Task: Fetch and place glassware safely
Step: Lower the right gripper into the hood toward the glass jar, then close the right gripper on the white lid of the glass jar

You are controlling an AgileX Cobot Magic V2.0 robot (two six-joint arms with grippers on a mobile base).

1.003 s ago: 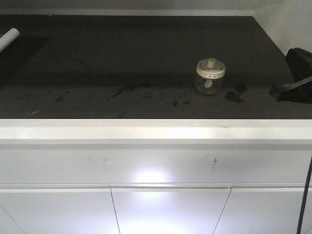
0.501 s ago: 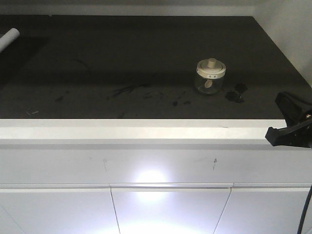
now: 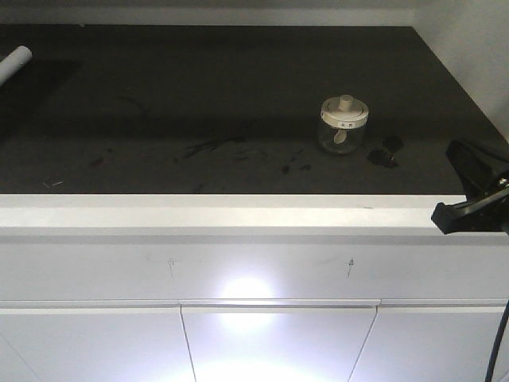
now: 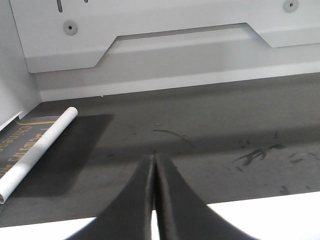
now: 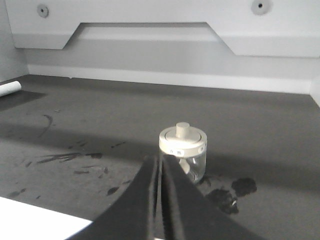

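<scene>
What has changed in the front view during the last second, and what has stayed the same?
The right hand moved back from above the dark counter at the right edge toward the white front ledge, so it is lower in the front view and farther from the glass jar. It took hold of nothing. The jar and the white tube stayed where they were.

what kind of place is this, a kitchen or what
Most likely a kitchen, or a mock-up of one: a dark countertop sits over white cabinet fronts, and a small lidded glass jar stands on it.
</scene>
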